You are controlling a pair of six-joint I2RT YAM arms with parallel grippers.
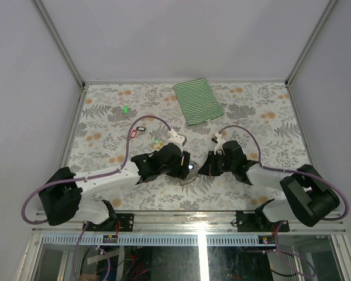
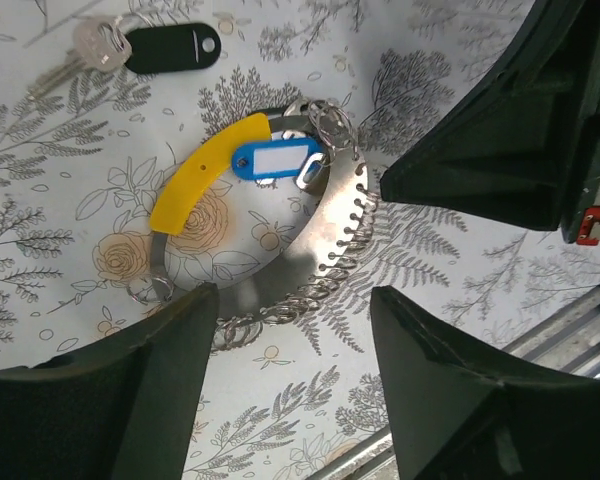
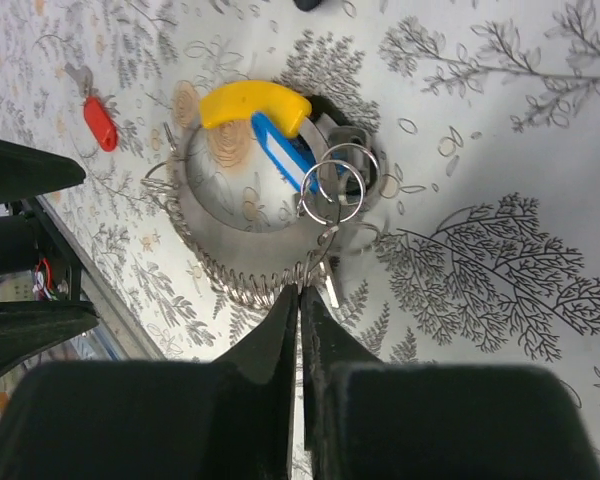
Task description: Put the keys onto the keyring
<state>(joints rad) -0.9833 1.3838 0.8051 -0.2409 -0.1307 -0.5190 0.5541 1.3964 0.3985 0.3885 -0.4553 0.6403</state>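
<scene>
The keyring (image 3: 335,185) is a set of thin wire loops on a metal hoop (image 3: 195,235) that has a yellow grip (image 3: 252,103) and a row of small rings. A blue-tagged key (image 3: 280,150) hangs on the keyring. My right gripper (image 3: 301,287) is shut, its tips pinching the keyring's wire at the hoop's rim. My left gripper (image 2: 292,300) is open over the hoop's (image 2: 310,268) opposite rim and holds nothing. Loose keys lie on the table: black tag (image 2: 170,48), red tag (image 3: 100,122), green tag (image 1: 126,109), yellow tag (image 1: 158,142).
A green-striped folded cloth (image 1: 198,100) lies at the back of the flowered table (image 1: 251,111). Both arms meet at the table's middle near the front. A metal rail (image 1: 193,213) runs along the near edge.
</scene>
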